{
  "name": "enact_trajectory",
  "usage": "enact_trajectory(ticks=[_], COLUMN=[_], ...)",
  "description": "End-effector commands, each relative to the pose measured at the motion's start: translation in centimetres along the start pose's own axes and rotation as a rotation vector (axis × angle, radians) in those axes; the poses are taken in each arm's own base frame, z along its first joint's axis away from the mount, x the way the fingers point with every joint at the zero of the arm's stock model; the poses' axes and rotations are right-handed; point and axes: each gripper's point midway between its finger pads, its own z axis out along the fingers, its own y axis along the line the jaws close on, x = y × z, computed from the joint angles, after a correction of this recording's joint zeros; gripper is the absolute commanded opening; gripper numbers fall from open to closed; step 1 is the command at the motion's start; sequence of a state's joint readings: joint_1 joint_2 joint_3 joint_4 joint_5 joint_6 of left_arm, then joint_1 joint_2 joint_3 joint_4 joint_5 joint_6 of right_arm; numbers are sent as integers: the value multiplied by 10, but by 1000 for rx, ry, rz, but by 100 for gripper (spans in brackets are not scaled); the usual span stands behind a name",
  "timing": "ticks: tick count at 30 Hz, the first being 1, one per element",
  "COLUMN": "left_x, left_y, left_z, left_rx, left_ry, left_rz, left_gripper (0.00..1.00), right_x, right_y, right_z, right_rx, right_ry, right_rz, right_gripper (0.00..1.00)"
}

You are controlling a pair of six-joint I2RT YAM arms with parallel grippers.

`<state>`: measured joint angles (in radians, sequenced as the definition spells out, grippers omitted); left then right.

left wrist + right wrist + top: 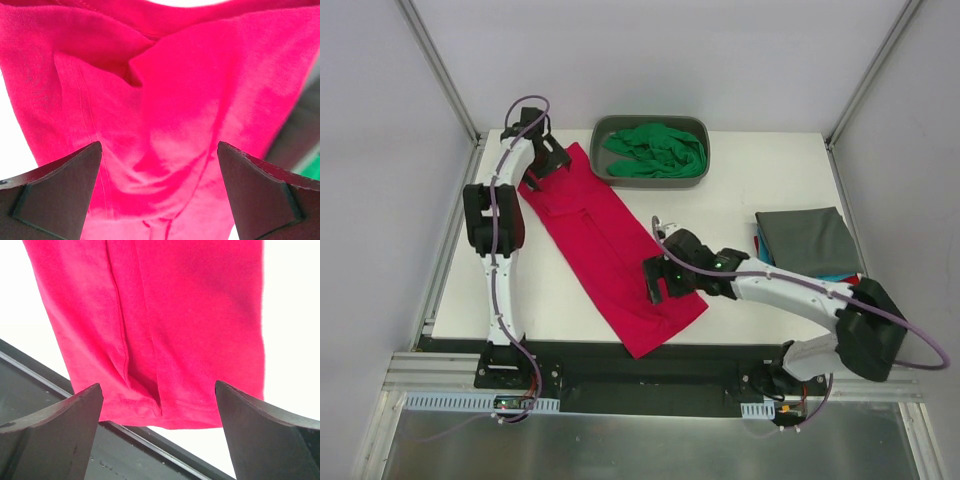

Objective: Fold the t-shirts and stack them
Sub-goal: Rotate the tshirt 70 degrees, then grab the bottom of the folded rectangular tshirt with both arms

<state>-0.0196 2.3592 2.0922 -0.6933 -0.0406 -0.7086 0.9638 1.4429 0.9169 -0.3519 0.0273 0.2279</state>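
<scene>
Pink shirt (605, 245) lies as a long strip slantwise on the desk (740, 200), my left tool (160, 192) wide over its far end, my right tool (159, 432) wide over its near end, with the tub (620, 128) holding a green shirt (655, 150) just behind and a grey shirt (808, 240) folded at right.

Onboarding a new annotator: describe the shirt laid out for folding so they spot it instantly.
On the white table, look left of centre. A crimson-pink shirt lies there as a long diagonal strip, far left to near edge. Only it is spread flat: the green shirt is crumpled in the tub, the dark grey one folded at right.
</scene>
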Motion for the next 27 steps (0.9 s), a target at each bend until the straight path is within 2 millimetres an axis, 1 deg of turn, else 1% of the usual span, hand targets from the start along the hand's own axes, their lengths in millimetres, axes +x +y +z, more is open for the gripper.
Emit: enact_trajectory(ticks=[1,2,3,4,5,6,8,9,12,14,15,16,18,20,22,23,25,27], left_x=[-17,-6,4,19,48,67,122,144,225,263,288,317,360,396,427,440,465,481], left_y=[-56,-59,-60,-57,-47,-44,-32,-27,-12,0,6,11,30,46,58,62,71,77], left_z=[-131,-149,-172,-191,-194,-208,-220,-226,-227,-231,-233,-237,-237,-237,-238,-240,-242,-241], left_rx=[194,207,214,212,179,185,187,211,323,335,355,388,421,439,448,458,469,456], left_ry=[-165,-180,-209,-229,-216,-233,-214,-214,-144,-177,-155,-120,-40,29,96,130,217,253], left_rz=[137,176,211,253,304,356,484,522,649,743,824,912,1016,1114,1209,1239,1282,1328], left_gripper=[99,99,99,99,99,99,99,99,98,98,98,97,94,88,78,76,66,63], right_x=[-22,-20,-16,-12,-8,-3,5,8,21,28,30,32,34,36,39,40,41,44], right_y=[-23,-29,-36,-43,-51,-59,-69,-74,-86,-93,-97,-98,-101,-105,-96,-94,-89,-87], right_z=[-50,-55,-60,-62,-65,-66,-68,-69,-69,-66,-65,-64,-60,-54,-48,-46,-42,-38], right_rx=[55,59,64,71,74,78,73,72,81,93,98,95,87,91,35,23,-5,-15], right_ry=[-193,-213,-232,-250,-268,-280,-288,-291,-276,-258,-250,-237,-215,-197,-152,-141,-121,-100], right_rz=[85,109,140,177,216,246,289,307,343,364,377,391,412,410,405,409,409,415], right_gripper=[96,96,96,96,96,96,96,96,96,96,96,96,96,96,96,96,97,98])
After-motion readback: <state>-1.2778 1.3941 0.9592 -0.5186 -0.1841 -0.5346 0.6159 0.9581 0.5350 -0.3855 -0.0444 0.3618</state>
